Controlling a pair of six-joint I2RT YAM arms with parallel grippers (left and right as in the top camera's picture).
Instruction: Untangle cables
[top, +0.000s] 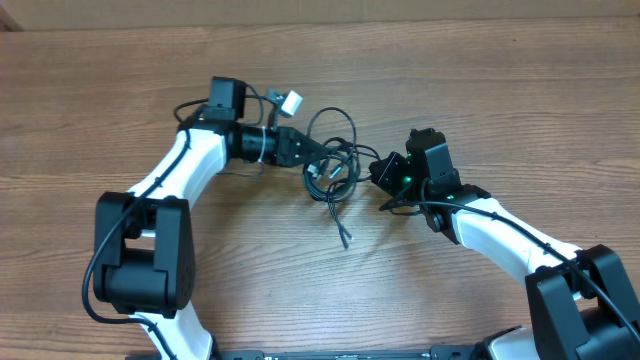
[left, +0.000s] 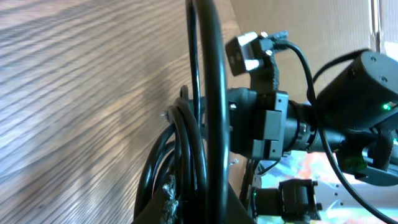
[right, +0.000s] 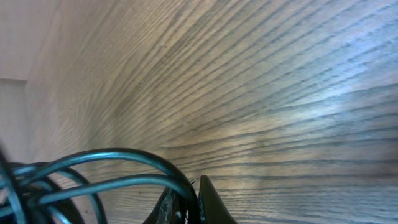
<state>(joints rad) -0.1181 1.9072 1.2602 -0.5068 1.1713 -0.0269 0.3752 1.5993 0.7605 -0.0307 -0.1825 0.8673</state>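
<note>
Wood-grained brown, the surface (top: 90, 90) lies under both arms and the tangle between them. At the left, the white-and-black left arm (top: 190, 160) reaches from the near left corner up and across toward the middle, with a white-faced camera mounted on its wrist. The left fingers (top: 318, 153) are pressed narrow on the left edge of the cables (top: 338, 165). The left wrist view shows several black cords bunched against them and running up through the frame. The cables hang above the middle of the surface as a small knotted bundle. One loose loop arches away on the far side, and a single tail trails toward the near edge, ending in a small plug (top: 347, 242) hanging over the wood. On the bundle's right edge the right fingers (top: 375, 168) are closed tight. In the right wrist view, curved cords sweep in to the closed tips, so they appear to grip a strand there. Behind them a green light (top: 408, 180) glows on the wrist of the right arm (top: 500, 235), which stretches back to the near right corner.
</note>
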